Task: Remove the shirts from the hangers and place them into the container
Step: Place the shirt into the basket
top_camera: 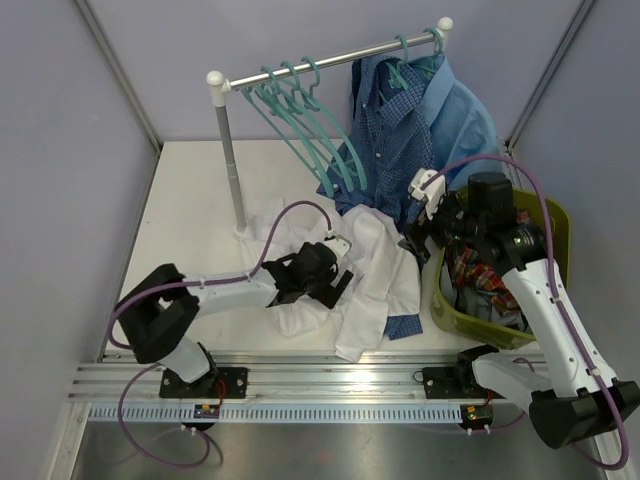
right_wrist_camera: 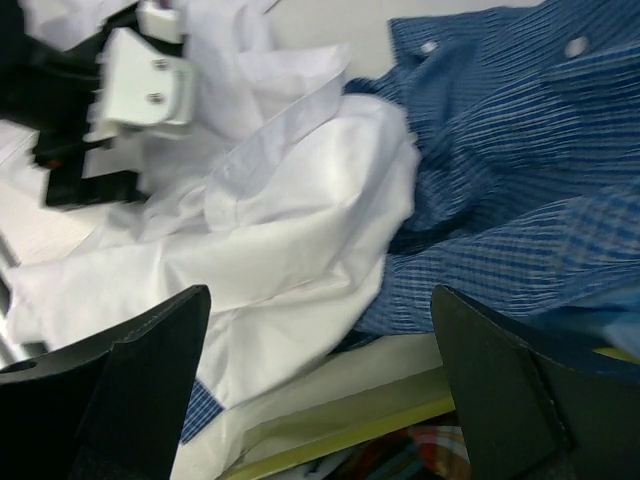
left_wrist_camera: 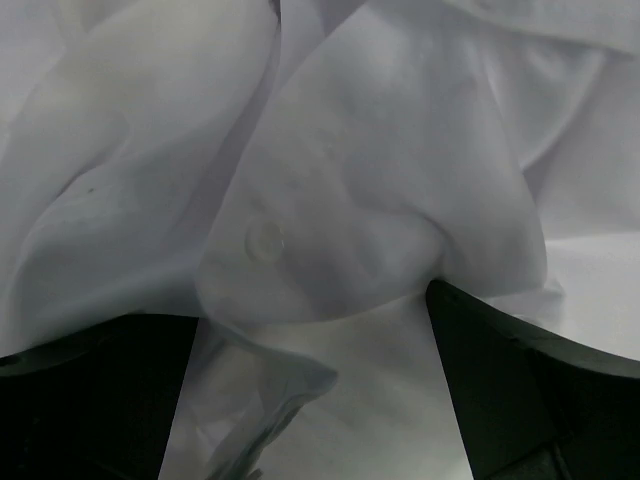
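Closest to the lens, the left tool's (left_wrist_camera: 312,305) two black fingers stand wide apart over folds of the white shirt (left_wrist_camera: 380,150), a button showing between them, with nothing clamped. The right tool (right_wrist_camera: 318,295) is spread just as wide and empty, hanging above the spot where the white shirt overlaps the dark blue check shirt (right_wrist_camera: 500,150), with the container's olive rim (right_wrist_camera: 350,440) below it. The overhead view lets four shirts be counted: the white one crumpled on the bench (top_camera: 200,200), the check one and the light blue shirt (top_camera: 465,115) hanging at the right end of the silver rail (top_camera: 330,62), and the red plaid shirt (top_camera: 470,270) in the container at the bench's right edge. Five teal hangers (top_camera: 310,120) hook the rail, three of them bare. Only this view shows the rail. The bench is white, with lilac-grey walls around it.
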Action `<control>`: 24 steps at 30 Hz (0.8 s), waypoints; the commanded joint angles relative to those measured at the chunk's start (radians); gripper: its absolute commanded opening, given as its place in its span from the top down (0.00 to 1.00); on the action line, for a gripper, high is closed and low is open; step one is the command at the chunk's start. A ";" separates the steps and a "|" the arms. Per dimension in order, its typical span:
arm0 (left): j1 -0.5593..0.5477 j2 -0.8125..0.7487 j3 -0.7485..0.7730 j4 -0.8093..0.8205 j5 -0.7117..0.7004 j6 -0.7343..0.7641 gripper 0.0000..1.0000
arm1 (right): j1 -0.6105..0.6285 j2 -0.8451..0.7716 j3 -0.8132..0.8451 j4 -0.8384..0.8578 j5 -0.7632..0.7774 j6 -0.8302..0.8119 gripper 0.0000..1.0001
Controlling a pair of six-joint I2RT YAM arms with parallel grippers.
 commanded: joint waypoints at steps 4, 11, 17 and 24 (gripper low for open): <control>-0.002 0.191 0.035 0.190 -0.102 0.025 0.02 | -0.022 -0.082 -0.149 -0.004 -0.184 -0.071 0.01; -0.002 0.261 0.017 0.237 -0.035 -0.038 0.84 | -0.033 -0.120 -0.227 -0.010 -0.213 -0.087 0.00; -0.025 0.010 -0.086 0.245 0.017 -0.026 1.00 | -0.031 -0.116 -0.259 -0.281 -0.455 -0.467 0.01; -0.152 -0.415 -0.069 0.135 0.112 0.046 1.00 | -0.027 -0.084 -0.210 -0.317 -0.569 -0.579 0.01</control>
